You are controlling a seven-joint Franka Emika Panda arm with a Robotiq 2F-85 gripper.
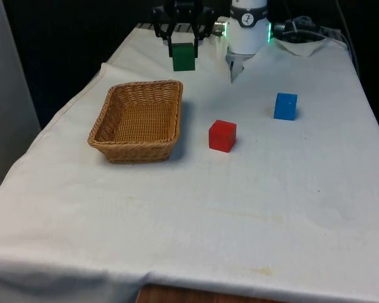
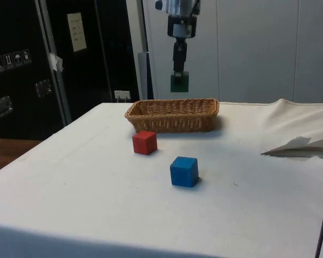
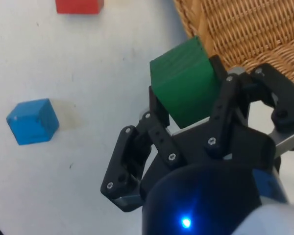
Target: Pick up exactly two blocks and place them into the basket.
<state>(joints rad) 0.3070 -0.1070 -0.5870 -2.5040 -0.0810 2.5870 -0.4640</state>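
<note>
Pincer [image 1: 184, 49] is clamped on green block [image 1: 184, 57], held high beside basket [image 1: 110, 112]; release off-centre risks a bounce onto the surface [image 1: 240, 202].

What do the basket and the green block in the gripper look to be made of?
The basket looks like woven wicker or rattan: tan strands in a visible weave, matt finish. The green block, held in the gripper, looks like painted wood or hard plastic, with flat faces, crisp edges and faint parallel lines on one face. Which of the two, I cannot tell.
</note>
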